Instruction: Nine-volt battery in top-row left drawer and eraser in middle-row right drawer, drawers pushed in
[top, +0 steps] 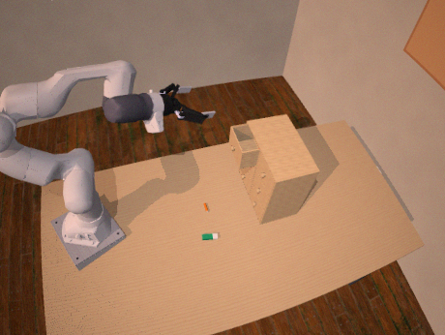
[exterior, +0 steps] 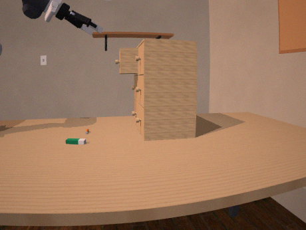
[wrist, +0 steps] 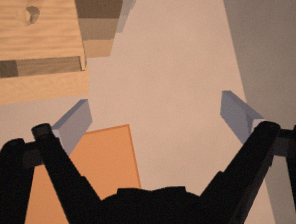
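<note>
The small wooden chest [top: 276, 165] stands on the table, its drawer fronts facing the arm. The left drawer of the top row [top: 244, 140] is pulled partly out; it also shows in the exterior view [exterior: 128, 60] and at the top left of the wrist view [wrist: 40, 50]. I see nothing inside it from here. The other drawers look pushed in. The green and white eraser [top: 210, 236] [exterior: 76, 141] lies flat on the table in front of the chest. I see no nine-volt battery. My gripper [top: 197, 103] [exterior: 88, 24] [wrist: 154, 106] is open and empty, high in the air, well away from the open drawer.
A small orange object [top: 206, 207] lies on the table near the eraser. The arm's base [top: 87, 232] is bolted at the table's left. A wall shelf [exterior: 133, 34] hangs behind the chest. An orange panel [wrist: 95, 165] hangs on the right wall.
</note>
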### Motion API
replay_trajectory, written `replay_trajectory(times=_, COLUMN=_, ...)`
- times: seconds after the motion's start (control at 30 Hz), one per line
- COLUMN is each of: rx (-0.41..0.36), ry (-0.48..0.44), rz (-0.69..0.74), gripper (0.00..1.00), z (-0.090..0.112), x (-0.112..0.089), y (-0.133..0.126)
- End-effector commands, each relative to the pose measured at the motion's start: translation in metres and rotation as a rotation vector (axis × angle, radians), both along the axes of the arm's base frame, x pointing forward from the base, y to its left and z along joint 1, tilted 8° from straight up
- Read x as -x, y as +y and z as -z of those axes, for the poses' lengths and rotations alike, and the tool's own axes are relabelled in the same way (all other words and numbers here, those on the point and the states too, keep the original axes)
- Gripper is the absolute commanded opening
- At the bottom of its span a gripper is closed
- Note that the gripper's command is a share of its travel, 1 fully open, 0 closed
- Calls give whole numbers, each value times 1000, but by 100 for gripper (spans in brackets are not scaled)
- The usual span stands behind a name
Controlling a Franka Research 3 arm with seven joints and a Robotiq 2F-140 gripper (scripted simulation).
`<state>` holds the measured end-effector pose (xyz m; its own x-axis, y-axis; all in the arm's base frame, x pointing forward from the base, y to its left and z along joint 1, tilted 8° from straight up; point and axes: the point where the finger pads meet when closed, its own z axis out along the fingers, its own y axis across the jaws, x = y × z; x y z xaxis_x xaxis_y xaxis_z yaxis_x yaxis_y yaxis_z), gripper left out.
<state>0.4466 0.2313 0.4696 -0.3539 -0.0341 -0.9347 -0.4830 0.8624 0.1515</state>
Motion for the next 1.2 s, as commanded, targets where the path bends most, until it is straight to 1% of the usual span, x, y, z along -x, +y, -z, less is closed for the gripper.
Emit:
replay_trajectory(times=0.0, rx=-13, ry=9, rz=-1, gripper=100, z=-1, x=0, y=2)
replay_trajectory(times=0.13, rx=-13, ry=9, rz=-1, gripper=100, z=-1, x=0, y=2)
replay_trajectory(times=0.17, rx=-13, ry=34, rz=-36, gripper=100, z=-5, x=1, y=14)
replay_trajectory(times=0.77, rx=-13, ry=34, rz=-36, gripper=100, z=-5, x=1, y=14)
replay_trajectory(times=0.8, rx=-10, ry=71, rz=-79, gripper=100, z=-9, x=3, y=28)
replay_trajectory(times=1.17, rx=-10, ry=71, rz=-79, gripper=100, z=-9, x=3, y=28)
